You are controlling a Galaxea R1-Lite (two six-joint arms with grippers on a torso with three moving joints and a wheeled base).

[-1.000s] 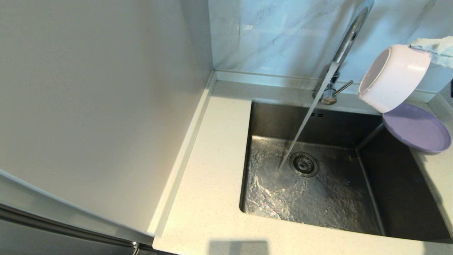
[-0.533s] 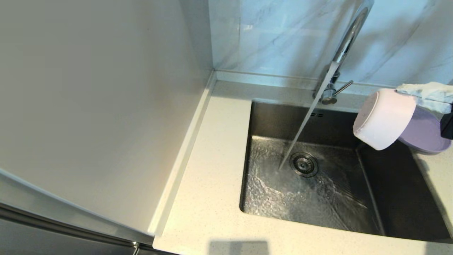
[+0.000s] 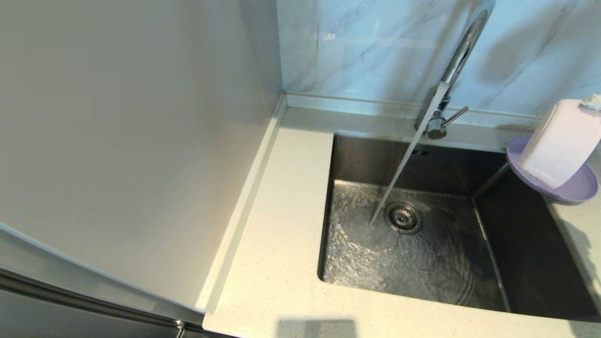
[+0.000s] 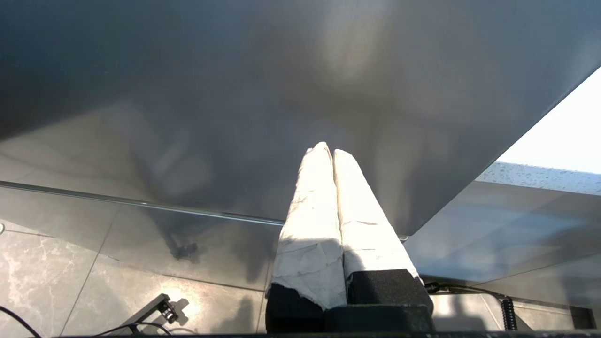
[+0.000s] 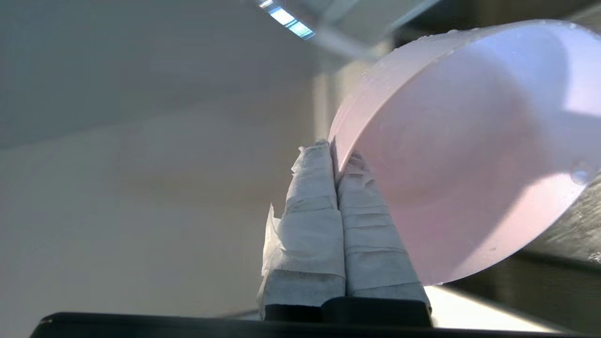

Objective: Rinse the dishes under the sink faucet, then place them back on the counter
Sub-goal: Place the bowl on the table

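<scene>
Head view: the pink bowl is carried to the right above the purple plate

A second ago the pink bowl (image 3: pixel 558 141) was held up high near the tap, with its open side facing the sink. Now it has come down and to the right. It hangs tipped on its side, held in the air in front of the lavender plate (image 3: pixel 575 188). The plate lies at the far right corner of the tabletop (image 3: pixel 277 225), with part of it hanging over the sink (image 3: pixel 530 244).

The right gripper (image 5: pixel 334 150) is clamped on the bowl's rim, one finger inside and one outside. Only a bit of it shows at the right edge of the head view. I think the bowl has had its rinse and is being put back. It is not let go yet.

Water still pours from the sink faucet (image 3: pixel 458 61) and hits the sink floor beside the drain strainer (image 3: pixel 403 217). I think the plate still needs its rinse, and the bowl is still held in the air, not resting on top of it. Being tipped, the bowl could roll or slide into the sink when let go.

The left gripper (image 4: pixel 332 152) is pressed shut on nothing, parked low beside a grey cabinet (image 4: pixel 235 94).
</scene>
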